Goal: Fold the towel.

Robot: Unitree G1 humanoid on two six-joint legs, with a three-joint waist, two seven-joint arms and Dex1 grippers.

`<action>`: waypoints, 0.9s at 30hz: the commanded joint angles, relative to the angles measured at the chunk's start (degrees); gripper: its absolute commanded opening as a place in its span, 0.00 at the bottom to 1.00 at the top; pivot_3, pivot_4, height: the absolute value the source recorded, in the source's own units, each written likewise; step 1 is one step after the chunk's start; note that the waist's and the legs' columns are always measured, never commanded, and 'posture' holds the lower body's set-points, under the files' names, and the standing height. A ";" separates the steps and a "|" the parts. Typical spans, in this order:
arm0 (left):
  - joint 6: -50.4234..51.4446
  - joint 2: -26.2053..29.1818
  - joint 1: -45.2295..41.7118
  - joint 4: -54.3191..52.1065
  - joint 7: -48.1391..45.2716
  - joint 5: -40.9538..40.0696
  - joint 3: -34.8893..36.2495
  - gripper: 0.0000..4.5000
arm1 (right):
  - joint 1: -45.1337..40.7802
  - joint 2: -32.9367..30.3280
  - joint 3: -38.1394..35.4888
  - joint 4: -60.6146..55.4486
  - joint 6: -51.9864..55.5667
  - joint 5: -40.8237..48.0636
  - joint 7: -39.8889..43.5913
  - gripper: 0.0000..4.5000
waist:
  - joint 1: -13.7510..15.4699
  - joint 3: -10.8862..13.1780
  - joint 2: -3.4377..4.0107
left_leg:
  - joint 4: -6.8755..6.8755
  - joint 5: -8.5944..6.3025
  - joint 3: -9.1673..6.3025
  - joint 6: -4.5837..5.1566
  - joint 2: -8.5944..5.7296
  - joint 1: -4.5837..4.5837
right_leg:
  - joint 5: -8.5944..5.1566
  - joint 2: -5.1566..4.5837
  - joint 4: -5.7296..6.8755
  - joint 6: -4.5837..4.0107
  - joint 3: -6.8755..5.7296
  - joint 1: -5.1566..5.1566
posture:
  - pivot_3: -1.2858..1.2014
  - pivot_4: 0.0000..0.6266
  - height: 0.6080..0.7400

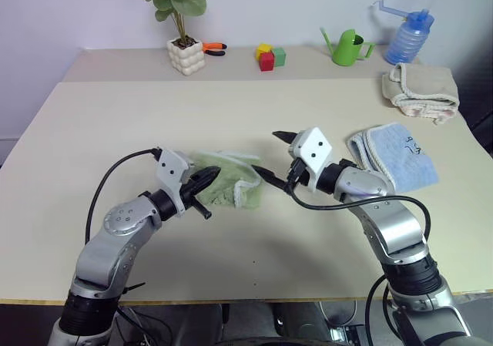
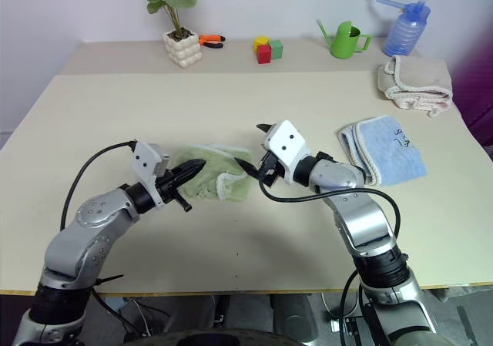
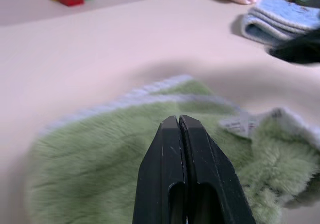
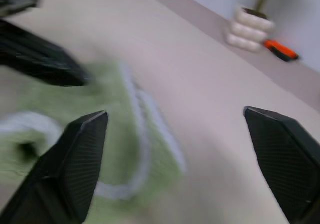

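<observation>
light green terry towel [image 1: 231, 183] lies bunched at frame centre, fold unfinished | left gripper [image 1: 209, 178] pressed together, empty, over it | right gripper [image 1: 271, 155] spread wide, holding nothing

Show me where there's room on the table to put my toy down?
The near edge of the table, between the two arms, is bare. So is the wide stretch between the green towel and the plant pot. It's crowded by the blue towel and beige towel.
</observation>
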 commanded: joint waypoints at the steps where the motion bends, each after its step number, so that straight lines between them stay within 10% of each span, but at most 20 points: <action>1: -1.68 0.37 -0.06 2.10 0.90 2.43 0.96 0.00 | -1.43 3.74 3.36 -1.17 1.44 1.60 -0.35 0.79 | 0.00 0.00 0.00 | -0.02 0.00 0.00 -0.01 0.00 0.02 | 0.00 0.00 0.01 0.00 0.00 0.00 | 0.52 0.24 0.90; 9: -6.67 -4.26 -0.86 8.70 1.26 5.12 -1.73 0.00 | -2.14 8.49 9.45 6.75 5.03 -1.63 -2.32 0.00 | 0.33 0.00 0.00 | -0.04 0.02 0.00 -0.03 -0.03 -0.02 | 0.00 -0.04 -0.01 0.00 -0.01 -0.04 | 0.52 0.24 0.90; 24: -1.54 -8.02 -0.80 10.26 1.54 -2.13 2.59 0.00 | 3.10 2.93 6.29 11.57 -5.64 -4.01 -0.48 0.00 | 0.24 -0.03 -0.01 | -0.05 0.02 0.00 -0.04 -0.05 0.06 | 0.00 -0.03 0.00 0.00 -0.01 0.03 | 0.52 0.24 0.90; 27: 2.95 -9.20 -1.78 7.50 2.62 -10.90 9.63 0.18 | 2.85 3.07 1.72 7.77 -4.77 0.42 0.50 0.06 | 0.19 0.00 -0.05 | 0.00 0.02 -0.04 -0.04 -0.05 -0.02 | 0.01 -0.05 0.01 0.01 -0.01 -0.01 | 0.52 0.24 0.90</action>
